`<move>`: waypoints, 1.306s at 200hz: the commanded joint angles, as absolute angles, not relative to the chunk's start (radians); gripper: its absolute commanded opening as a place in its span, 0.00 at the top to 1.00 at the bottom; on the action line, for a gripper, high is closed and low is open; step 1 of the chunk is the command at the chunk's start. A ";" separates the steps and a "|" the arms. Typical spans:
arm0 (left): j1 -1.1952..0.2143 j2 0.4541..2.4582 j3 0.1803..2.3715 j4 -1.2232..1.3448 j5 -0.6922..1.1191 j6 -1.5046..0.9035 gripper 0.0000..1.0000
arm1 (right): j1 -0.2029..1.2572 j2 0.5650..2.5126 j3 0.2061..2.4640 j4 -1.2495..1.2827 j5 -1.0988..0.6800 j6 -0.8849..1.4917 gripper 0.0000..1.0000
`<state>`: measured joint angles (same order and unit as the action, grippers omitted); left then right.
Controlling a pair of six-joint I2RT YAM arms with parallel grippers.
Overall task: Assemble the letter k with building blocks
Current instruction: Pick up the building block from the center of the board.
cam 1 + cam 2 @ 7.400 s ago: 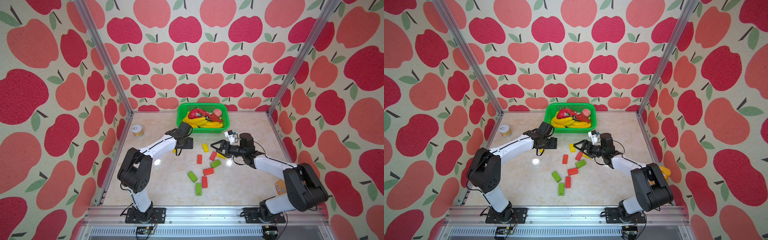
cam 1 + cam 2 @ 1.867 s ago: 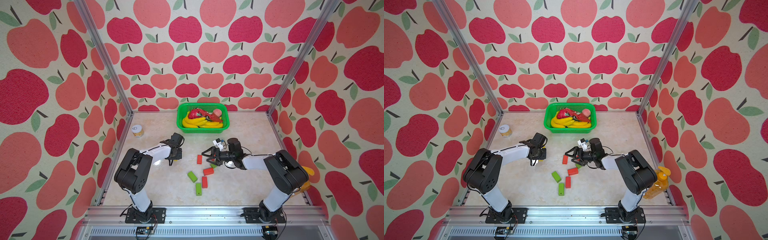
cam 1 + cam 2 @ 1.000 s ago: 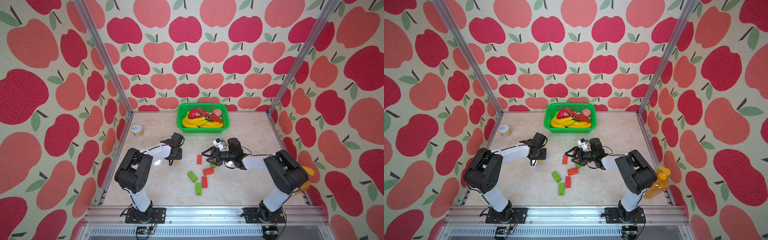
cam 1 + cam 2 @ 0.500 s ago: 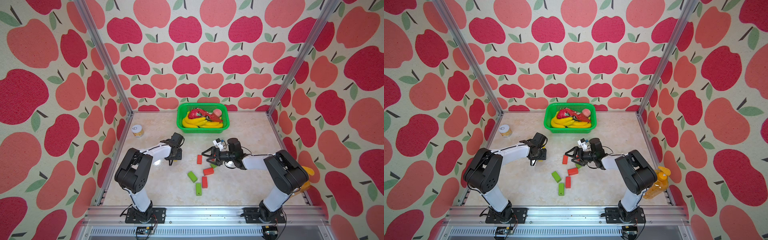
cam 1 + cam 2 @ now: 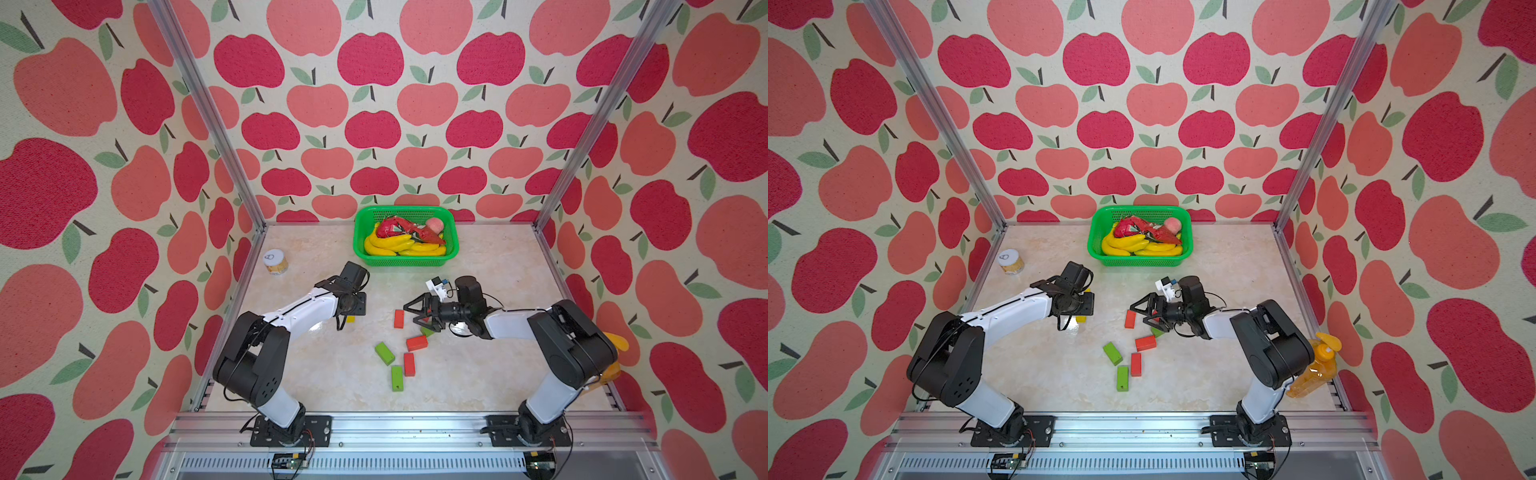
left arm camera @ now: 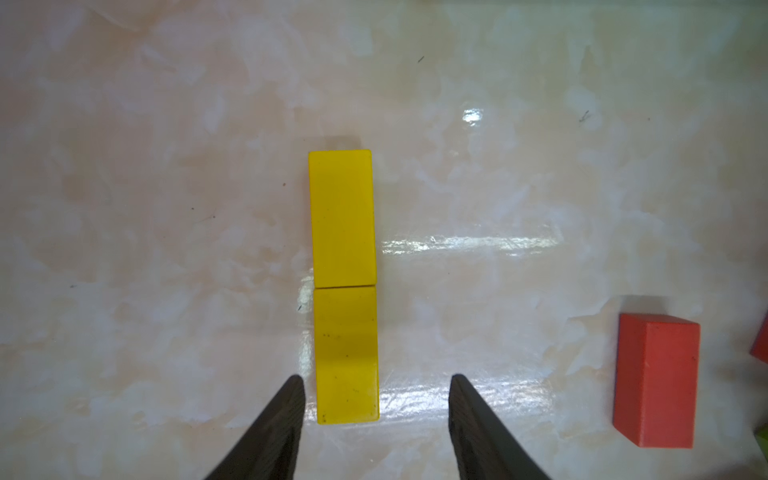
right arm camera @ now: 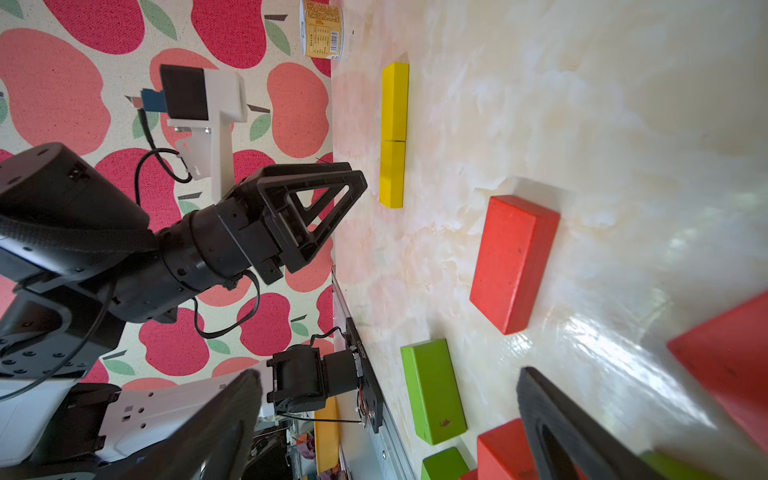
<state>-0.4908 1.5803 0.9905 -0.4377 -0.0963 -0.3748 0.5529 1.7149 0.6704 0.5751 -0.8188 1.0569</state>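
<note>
My left pincer (image 6: 376, 379), open, straddles the yellow block (image 6: 347, 353) nearest the red block (image 6: 656, 382); probably light, stiff, slick; grip its long sides.

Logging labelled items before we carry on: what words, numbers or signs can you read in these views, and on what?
Nothing reads clearly enough to quote.
On the small can: printed label with a barcode, print too small to read.
On its lid: one dark mark, in both top views, not legible.
On the black base plate: a line of white lettering, too blurred.
On the building blocks: no markings.
</note>
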 commanded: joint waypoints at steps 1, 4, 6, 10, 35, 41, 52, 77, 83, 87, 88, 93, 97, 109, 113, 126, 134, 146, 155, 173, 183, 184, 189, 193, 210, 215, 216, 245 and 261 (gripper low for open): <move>-0.521 1.543 1.012 -0.485 -0.095 -0.367 0.40 | 0.526 1.681 0.683 0.549 -0.840 1.043 0.01; -0.525 1.541 1.016 -0.485 -0.092 -0.369 0.40 | 0.522 1.676 0.682 0.548 -0.841 1.043 0.01; -0.528 1.539 1.018 -0.486 -0.090 -0.369 0.40 | 0.520 1.672 0.680 0.546 -0.841 1.042 0.01; -0.537 1.536 1.022 -0.486 -0.087 -0.370 0.40 | 0.515 1.667 0.678 0.544 -0.842 1.042 0.01; -0.584 1.539 1.065 -0.494 -0.079 -0.367 0.39 | 0.479 1.626 0.666 0.514 -0.835 1.025 0.01; -0.593 1.544 1.079 -0.504 -0.079 -0.367 0.38 | 0.470 1.619 0.664 0.503 -0.833 1.020 0.01; -0.604 1.561 1.110 -0.525 -0.067 -0.370 0.38 | 0.445 1.607 0.656 0.497 -0.839 1.024 0.01; -0.641 1.609 1.156 -0.545 -0.054 -0.395 0.38 | 0.376 1.568 0.649 0.423 -0.831 1.011 0.01; -0.650 1.624 1.167 -0.547 -0.053 -0.403 0.38 | 0.357 1.556 0.643 0.416 -0.830 1.010 0.01; -0.657 1.635 1.174 -0.548 -0.053 -0.409 0.38 | 0.343 1.550 0.638 0.410 -0.831 1.010 0.01; -0.659 1.637 1.176 -0.548 -0.053 -0.409 0.38 | 0.340 1.547 0.637 0.410 -0.831 1.011 0.01; -0.666 1.652 1.185 -0.550 -0.057 -0.417 0.38 | 0.325 1.539 0.632 0.405 -0.831 1.011 0.01; -0.674 1.664 1.192 -0.553 -0.061 -0.422 0.38 | 0.316 1.532 0.628 0.401 -0.831 1.012 0.01; -0.699 1.695 1.210 -0.550 -0.067 -0.437 0.38 | 0.290 1.509 0.623 0.359 -0.811 0.999 0.01; -0.704 1.707 1.216 -0.544 -0.066 -0.441 0.38 | 0.285 1.501 0.623 0.341 -0.801 0.990 0.01; -0.731 1.742 1.242 -0.536 -0.063 -0.455 0.38 | 0.267 1.485 0.620 0.301 -0.771 0.971 0.01; -0.748 1.763 1.266 -0.532 -0.061 -0.456 0.38 | 0.253 1.476 0.615 0.287 -0.760 0.975 0.01; -0.772 1.804 1.309 -0.546 -0.083 -0.464 0.38 | 0.233 1.460 0.608 0.257 -0.740 0.976 0.01; -0.784 1.839 1.344 -0.572 -0.099 -0.478 0.38 | 0.219 1.454 0.601 0.253 -0.733 0.974 0.01; -0.798 1.906 1.408 -0.631 -0.133 -0.513 0.38 | 0.203 1.455 0.598 0.251 -0.743 0.980 0.01; -0.807 1.937 1.433 -0.662 -0.157 -0.530 0.39 | 0.202 1.460 0.596 0.265 -0.758 0.991 0.01; -0.809 1.939 1.435 -0.663 -0.158 -0.533 0.39 | 0.202 1.459 0.595 0.268 -0.759 0.992 0.01; -0.811 1.949 1.439 -0.667 -0.167 -0.539 0.39 | 0.202 1.461 0.593 0.278 -0.764 0.997 0.01; -0.813 1.957 1.440 -0.667 -0.168 -0.545 0.39 | 0.202 1.463 0.592 0.283 -0.764 0.997 0.01; -0.816 1.977 1.435 -0.652 -0.148 -0.559 0.40 | 0.201 1.473 0.594 0.279 -0.767 0.997 0.01; -0.816 1.981 1.434 -0.653 -0.149 -0.562 0.40 | 0.201 1.477 0.594 0.288 -0.777 1.003 0.01; -0.816 1.982 1.433 -0.653 -0.150 -0.563 0.40 | 0.201 1.478 0.594 0.290 -0.779 1.005 0.01; -0.817 1.990 1.406 -0.635 -0.149 -0.583 0.41 | 0.202 1.483 0.588 0.309 -0.792 1.022 0.01; -0.818 1.991 1.396 -0.626 -0.146 -0.583 0.41 | 0.201 1.480 0.585 0.327 -0.803 1.033 0.01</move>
